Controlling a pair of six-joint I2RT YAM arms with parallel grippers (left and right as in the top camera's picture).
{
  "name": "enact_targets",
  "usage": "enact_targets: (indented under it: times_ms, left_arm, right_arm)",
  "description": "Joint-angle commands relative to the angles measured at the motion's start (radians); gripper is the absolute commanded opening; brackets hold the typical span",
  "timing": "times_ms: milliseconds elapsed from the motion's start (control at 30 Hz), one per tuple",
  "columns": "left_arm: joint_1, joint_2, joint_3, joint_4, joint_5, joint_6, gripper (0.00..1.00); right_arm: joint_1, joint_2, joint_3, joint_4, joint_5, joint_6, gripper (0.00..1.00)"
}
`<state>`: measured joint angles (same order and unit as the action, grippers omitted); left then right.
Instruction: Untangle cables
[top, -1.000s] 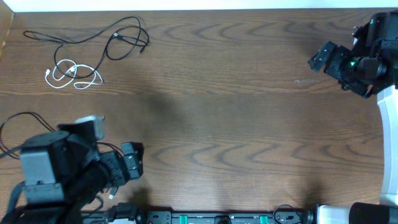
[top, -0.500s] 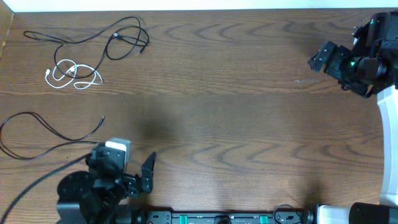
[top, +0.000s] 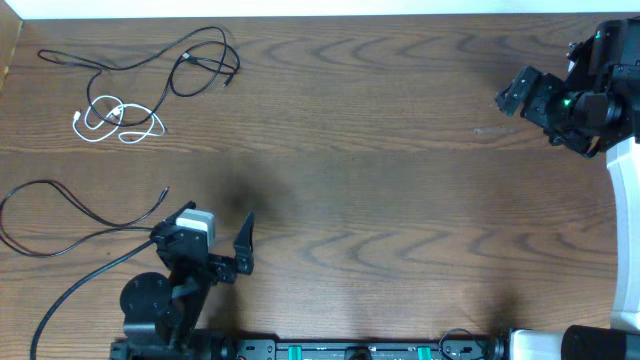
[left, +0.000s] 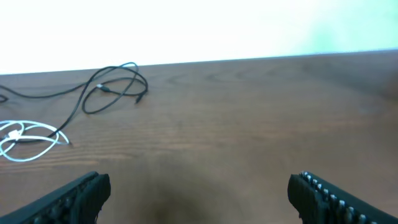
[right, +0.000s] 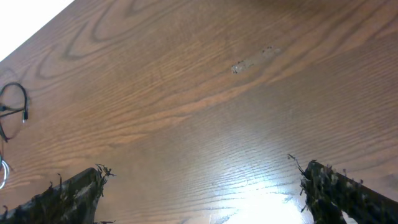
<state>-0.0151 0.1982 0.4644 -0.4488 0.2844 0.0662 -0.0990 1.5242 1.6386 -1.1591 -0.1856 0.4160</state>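
A short white cable (top: 118, 121) lies coiled at the far left, with a long black cable (top: 190, 62) looped over and beside it. Both show in the left wrist view, the white cable (left: 28, 137) and the black cable (left: 115, 87). A second black cable (top: 65, 212) lies apart at the near left. My left gripper (top: 205, 236) is open and empty just right of that cable's plug end; its jaws (left: 199, 193) hold nothing. My right gripper (top: 512, 96) is open and empty at the far right, over bare wood (right: 205, 199).
The wooden table (top: 380, 190) has its back edge against a white wall. A faint scuff mark (right: 255, 61) is on the wood near the right gripper. The black loop (right: 13, 106) shows at the left edge of the right wrist view.
My left arm has moved off the near black cable, and its gripper now points at the far side. The cables and right arm have not moved.
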Motion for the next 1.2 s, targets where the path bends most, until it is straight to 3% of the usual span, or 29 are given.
enact_targets:
  times_ms: [0,567,1167]
  left_arm:
    - [-0.003,-0.014,-0.065,0.09,-0.066,-0.132,0.97]
    - [0.047,-0.169,-0.306,0.359,-0.121,-0.132,0.97]
    - [0.084,-0.197,-0.414,0.473,-0.251,-0.132,0.97]
  right_arm:
    - [-0.004,0.001,0.001,-0.001,0.003,-0.01,0.99]
    - [-0.004,0.001,0.001,-0.001,0.003,-0.01,0.99]
    - [-0.004,0.001,0.001,-0.001,0.003,-0.01,0.99]
